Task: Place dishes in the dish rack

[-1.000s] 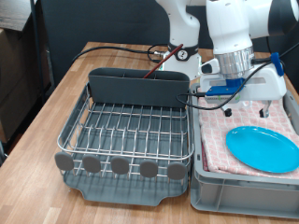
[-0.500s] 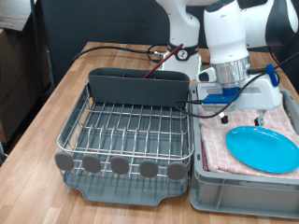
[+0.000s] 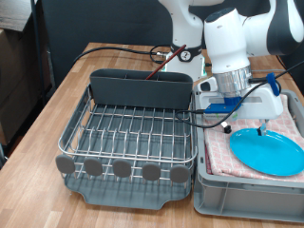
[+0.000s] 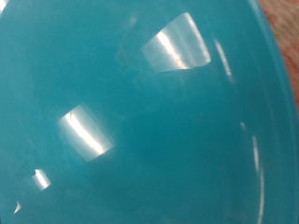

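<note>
So, counting what's visible: one plate (image 3: 267,150), one wooden spoon (image 3: 158,63), one dish rack (image 3: 128,135), and no cup that I can make out. The light-blue plate lies flat on the pink checked cloth (image 3: 220,148) inside the grey bin (image 3: 245,199), at the exterior view's right, just beside the rack. The spoon already stands tilted in the rack's dark grey caddy (image 3: 141,90), its handle poking up toward the exterior view's top. The rack's wire grid holds nothing else, and five round grey caps (image 3: 122,169) line its front edge. One gripper (image 3: 245,124) hangs low over the plate's near-left edge; its fingers are apart. The wrist view is just wall-to-wall blue plate (image 4: 140,112) with a few light reflections, so the camera's super close to it.
</note>
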You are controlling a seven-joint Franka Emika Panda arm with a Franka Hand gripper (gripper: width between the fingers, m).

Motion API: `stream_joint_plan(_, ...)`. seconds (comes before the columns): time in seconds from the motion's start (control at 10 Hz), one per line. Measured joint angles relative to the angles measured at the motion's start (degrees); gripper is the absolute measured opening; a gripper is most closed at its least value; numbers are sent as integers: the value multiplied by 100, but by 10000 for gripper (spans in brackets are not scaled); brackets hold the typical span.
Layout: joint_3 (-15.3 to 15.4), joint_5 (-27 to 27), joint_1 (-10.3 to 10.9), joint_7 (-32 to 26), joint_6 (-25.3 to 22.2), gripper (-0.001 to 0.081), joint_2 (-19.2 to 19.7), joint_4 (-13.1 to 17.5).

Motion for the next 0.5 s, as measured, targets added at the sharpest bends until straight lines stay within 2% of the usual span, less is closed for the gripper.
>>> stream_joint_plan(0.3, 33, 298, -20, -278, 36, 803, 35, 80)
stream_joint_plan(0.4, 23, 290, -9, -194, 116, 726, 58, 81)
stream_joint_plan(0.5, -4, 242, 21, -44, 178, 726, 93, 81)
